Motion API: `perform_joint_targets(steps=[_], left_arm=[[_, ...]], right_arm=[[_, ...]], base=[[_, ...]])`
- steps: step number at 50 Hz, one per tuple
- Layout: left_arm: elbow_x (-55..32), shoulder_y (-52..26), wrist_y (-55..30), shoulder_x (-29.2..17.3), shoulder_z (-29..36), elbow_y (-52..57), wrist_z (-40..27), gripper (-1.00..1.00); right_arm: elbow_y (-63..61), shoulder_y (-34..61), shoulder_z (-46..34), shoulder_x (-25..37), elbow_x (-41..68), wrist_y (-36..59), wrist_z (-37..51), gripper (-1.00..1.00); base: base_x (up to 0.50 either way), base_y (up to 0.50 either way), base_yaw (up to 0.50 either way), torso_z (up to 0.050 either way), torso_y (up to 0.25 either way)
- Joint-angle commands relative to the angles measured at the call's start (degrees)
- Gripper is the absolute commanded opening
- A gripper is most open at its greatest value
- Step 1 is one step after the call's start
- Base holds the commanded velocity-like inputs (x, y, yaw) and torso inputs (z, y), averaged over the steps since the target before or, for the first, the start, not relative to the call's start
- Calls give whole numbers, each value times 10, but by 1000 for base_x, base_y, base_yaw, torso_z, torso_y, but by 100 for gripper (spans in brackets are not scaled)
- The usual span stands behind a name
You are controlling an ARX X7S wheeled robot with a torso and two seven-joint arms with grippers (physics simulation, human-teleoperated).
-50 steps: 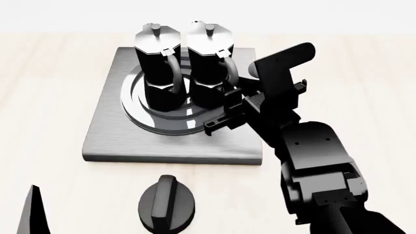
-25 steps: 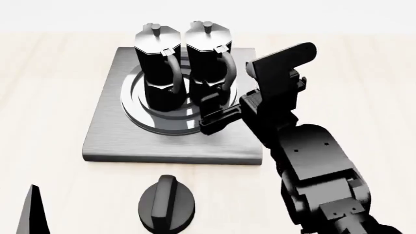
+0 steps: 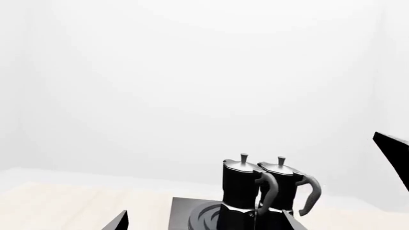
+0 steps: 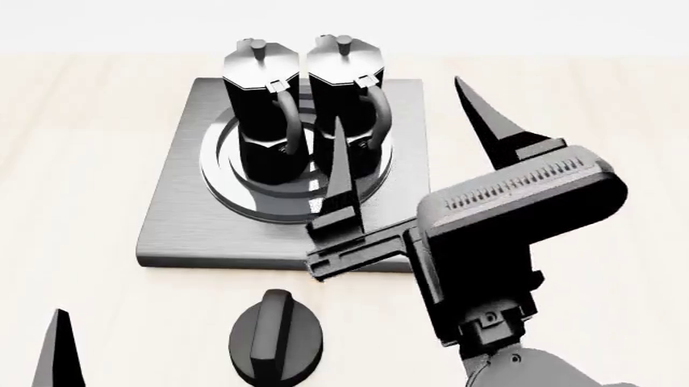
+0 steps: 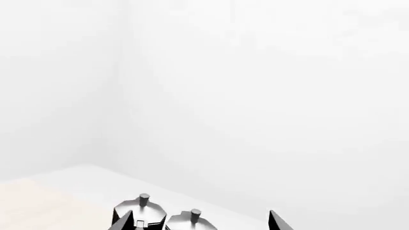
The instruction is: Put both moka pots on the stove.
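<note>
Both moka pots stand upright side by side on the ring burner of the stove [image 4: 177, 211]: the left moka pot [image 4: 261, 109] and the right moka pot [image 4: 347, 105], handles facing me. My right gripper [image 4: 398, 102] hangs open above the stove's near right part, apart from the pots and holding nothing. In the right wrist view its gripper [image 5: 200, 225] frames both silver lids, the left pot's [image 5: 141, 207] and the right pot's [image 5: 192, 219]. My left gripper [image 3: 206, 225] is open and empty, well short of the pots [image 3: 242, 189]; only one of its fingertips [image 4: 55, 355] shows in the head view.
A round black dial knob [image 4: 277, 334] sits on the light wooden table [image 4: 603, 121] just in front of the stove's near edge. The right arm's dark body fills the lower right of the head view.
My right gripper has drawn back from the right pot's handle and risen toward the camera, jaws spread wide. Both pots stay put on the burner.
</note>
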Motion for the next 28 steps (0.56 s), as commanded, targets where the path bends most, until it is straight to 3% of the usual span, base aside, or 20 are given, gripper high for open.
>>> perform_joint_targets(steps=[1,28], left_arm=[[1,0,0,-1,2,1,-1,100],[4,-2,2,0,10,-2,-2,100]], right_arm=[[-167,-71,-13,77,-114,3,155,100],[-139,-149,-25,89,-137,-62,181,100]], base=[[0,0,0,0,0],[0,0,0,0,0]])
